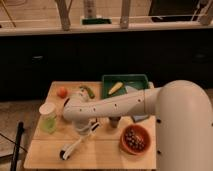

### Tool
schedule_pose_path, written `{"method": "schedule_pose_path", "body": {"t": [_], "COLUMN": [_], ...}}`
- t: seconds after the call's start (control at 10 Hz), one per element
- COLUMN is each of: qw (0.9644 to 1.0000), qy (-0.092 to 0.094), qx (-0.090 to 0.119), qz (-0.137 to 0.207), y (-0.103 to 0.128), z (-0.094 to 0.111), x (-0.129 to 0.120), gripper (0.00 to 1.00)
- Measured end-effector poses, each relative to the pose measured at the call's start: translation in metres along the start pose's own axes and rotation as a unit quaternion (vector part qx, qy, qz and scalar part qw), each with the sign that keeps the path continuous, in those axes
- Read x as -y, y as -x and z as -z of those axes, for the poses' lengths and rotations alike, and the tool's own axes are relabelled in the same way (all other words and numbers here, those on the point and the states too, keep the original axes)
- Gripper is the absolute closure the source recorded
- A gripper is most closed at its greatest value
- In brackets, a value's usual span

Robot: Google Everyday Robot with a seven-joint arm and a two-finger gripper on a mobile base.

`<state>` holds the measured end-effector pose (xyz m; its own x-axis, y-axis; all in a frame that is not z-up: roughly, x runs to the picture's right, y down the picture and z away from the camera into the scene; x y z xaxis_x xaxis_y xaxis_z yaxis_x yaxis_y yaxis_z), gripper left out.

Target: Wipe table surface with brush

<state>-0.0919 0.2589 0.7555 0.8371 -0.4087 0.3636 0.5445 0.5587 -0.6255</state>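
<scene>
The green tray (125,77) stands at the far edge of the surface (107,156) and holds one yellow, long item (115,88). Near the front right an orange bowl (122,142) is filled with small dark pieces; what they are cannot be told. At the left stands a clear green cup (48,119) with a white lid. Beside the tray lie an orange fruit (62,92) and a green vegetable (87,91). The surface is light wood with plank lines. The white arm reaches across it from the right, and the tool (85,127) is low over the middle, pressed together on the upper end of the brush (77,144). The white handle slants to the front left, and the dark head is down on the wood. Behind are dark cabinets.
</scene>
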Motion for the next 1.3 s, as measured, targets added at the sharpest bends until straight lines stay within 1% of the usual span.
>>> {"method": "schedule_pose_path", "body": {"t": [0.2, 0.3, 0.5, 0.6, 0.7, 0.8, 1.0, 1.1, 1.2, 1.3], "qw": [0.9992, 0.9985, 0.9973, 0.9972, 0.9973, 0.9981, 0.9996, 0.9998, 0.9994, 0.9989], "qy": [0.009, 0.012, 0.010, 0.006, -0.002, -0.006, -0.013, -0.017, -0.016, -0.016], "qx": [-0.024, -0.035, -0.047, -0.049, -0.051, -0.045, -0.022, -0.007, 0.007, 0.017], "qz": [-0.030, -0.041, -0.056, -0.056, -0.053, -0.043, -0.013, 0.008, 0.030, 0.042], "y": [-0.029, -0.039, -0.058, -0.062, -0.065, -0.061, -0.035, -0.016, -0.001, 0.010], "z": [0.000, -0.002, -0.005, -0.006, -0.007, -0.007, -0.010, -0.011, -0.011, -0.011], "x": [-0.013, -0.012, -0.001, 0.006, 0.018, 0.027, 0.042, 0.049, 0.050, 0.049], "gripper": [1.00, 1.00, 1.00, 1.00, 1.00, 1.00, 1.00, 1.00, 1.00, 1.00]}}
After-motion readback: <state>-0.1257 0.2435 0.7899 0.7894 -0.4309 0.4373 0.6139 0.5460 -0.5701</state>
